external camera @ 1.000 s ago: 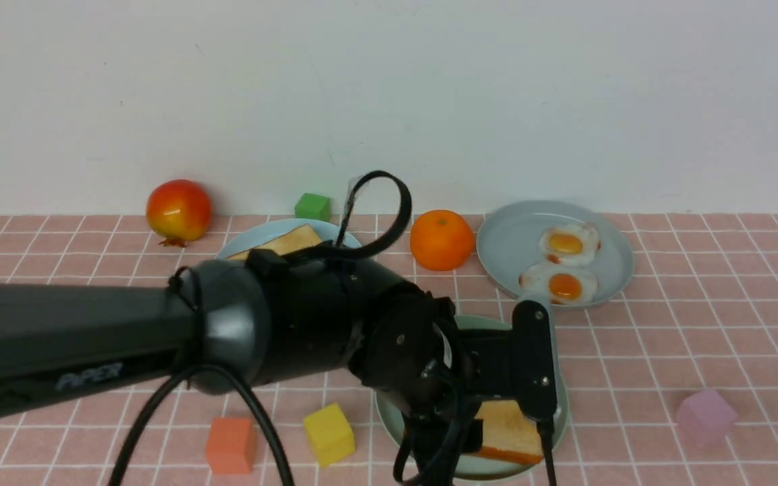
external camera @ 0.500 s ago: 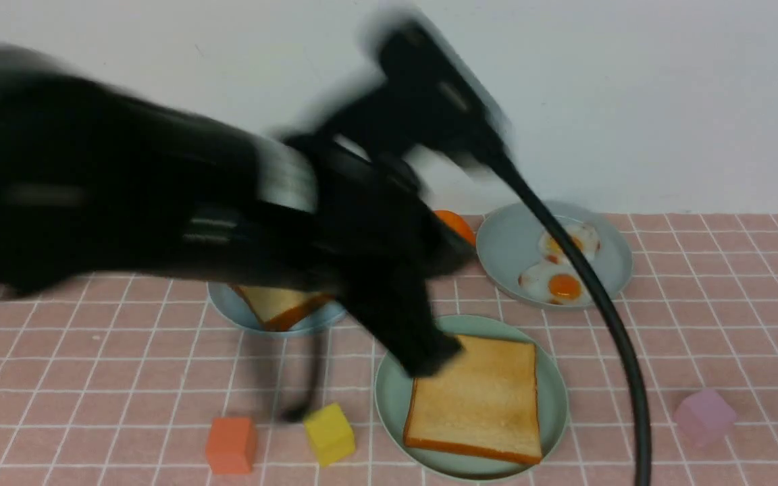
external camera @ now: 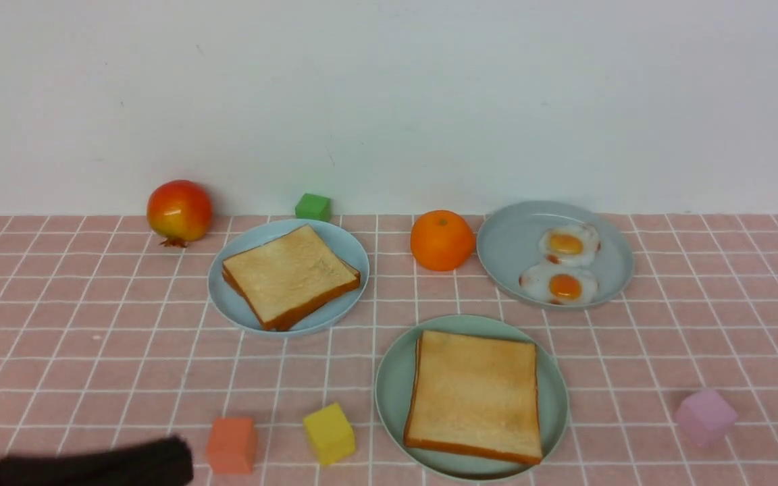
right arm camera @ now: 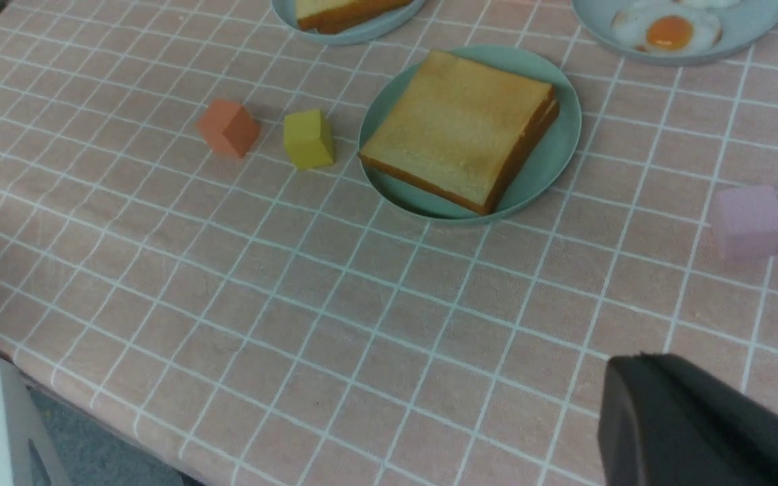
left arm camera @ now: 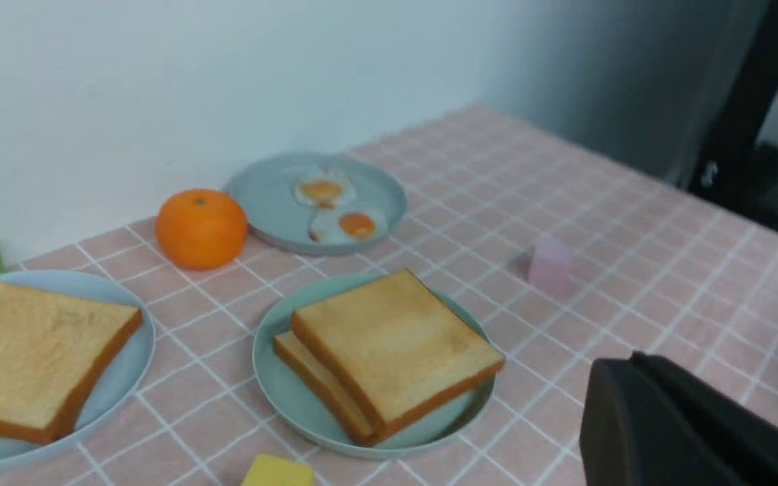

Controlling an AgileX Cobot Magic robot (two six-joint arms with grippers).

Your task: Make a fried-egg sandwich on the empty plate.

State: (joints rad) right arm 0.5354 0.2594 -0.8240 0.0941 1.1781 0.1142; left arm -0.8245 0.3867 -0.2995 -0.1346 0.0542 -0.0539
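The table has open cloth along its near edge and right side. Both arms hang back at that near edge. The left gripper and right gripper are pressed together and empty.

The mint plate, near the front edge, carries two stacked toast slices, the upper one slightly askew. I cannot tell whether an egg lies between them. Two eggs sit on the grey plate behind.

If the stack has no egg, lift the top slice by one crust and bring an egg in from the right, clear of the yellow cube.
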